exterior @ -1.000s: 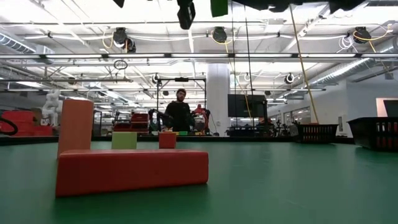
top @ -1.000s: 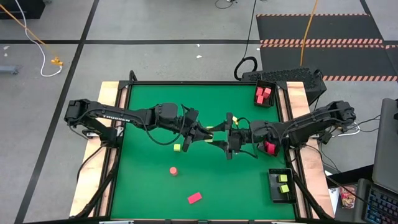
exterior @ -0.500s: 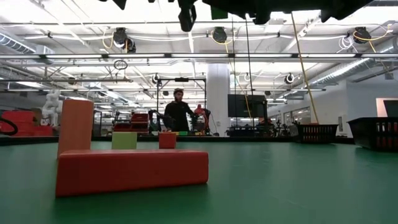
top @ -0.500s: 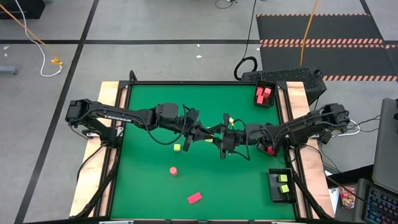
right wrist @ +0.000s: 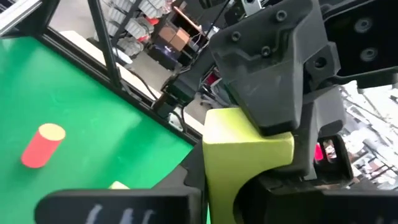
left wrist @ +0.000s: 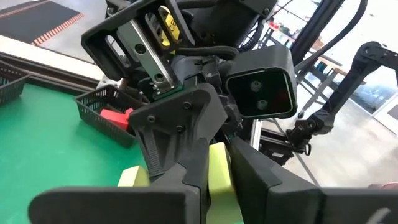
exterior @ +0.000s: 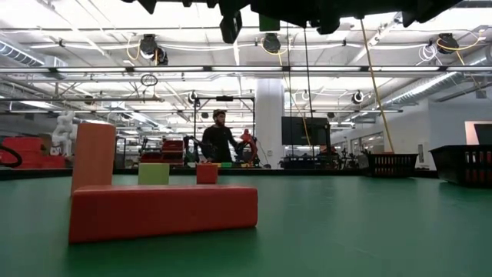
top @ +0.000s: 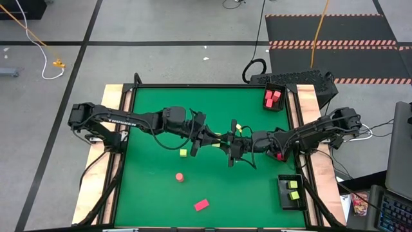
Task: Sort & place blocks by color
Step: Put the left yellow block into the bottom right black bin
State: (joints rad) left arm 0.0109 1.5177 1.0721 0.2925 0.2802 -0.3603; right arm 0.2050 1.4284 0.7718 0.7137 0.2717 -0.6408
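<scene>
The left gripper point(top: 207, 138) and right gripper point(top: 230, 143) meet nose to nose at the centre of the high view, raised above the bench point(top: 154, 103). Both grippers are clenched on one yellow-green block point(right wrist: 244, 163); in the left wrist view the same block point(left wrist: 219, 179) sits between that arm's dark fingers with the other gripper's fingers pressed in from the far side.

Open green surface lies all around the pair in the high view. A small yellow-green cube point(top: 183, 153) rests just below and left of the left gripper, a pink-red round piece point(top: 179, 176) lies lower still, and a pink-red brick point(top: 201, 205) lies near the bottom edge. A black tray of pink-red blocks point(top: 273, 98) sits at the upper right corner, and a black tray of yellow-green blocks point(top: 291, 191) at the lower right.

The low view shows the grippers only as dark shapes at the top edge, but shows the brick point(exterior: 163, 211) large in the foreground. The right wrist view shows the round piece point(right wrist: 42, 144) standing on its end.
</scene>
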